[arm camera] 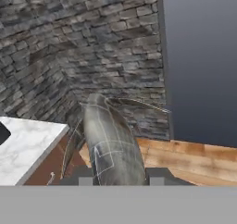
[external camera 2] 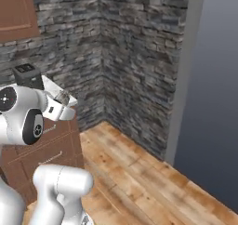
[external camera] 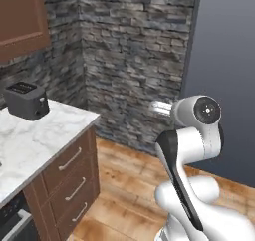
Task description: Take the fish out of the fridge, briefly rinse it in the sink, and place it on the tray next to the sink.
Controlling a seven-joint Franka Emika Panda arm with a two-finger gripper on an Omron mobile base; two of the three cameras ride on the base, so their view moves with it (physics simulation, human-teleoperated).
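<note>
Item: fish [arm camera: 110,144], grey-tan, smooth, tapered, held between the gripper [arm camera: 118,177] fingers, long axis running straight out from the hand. Gripper clenched on it, carried in mid-air just beside the marble counter [external camera: 30,140] corner; black toaster [external camera: 26,100] behind; grey background [arm camera: 203,61] alongside

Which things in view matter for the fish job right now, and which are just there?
Job:
- fish, held in the gripper

Just there:
- black toaster
- marble counter
- drawers
- stone wall
- wood floor
</note>
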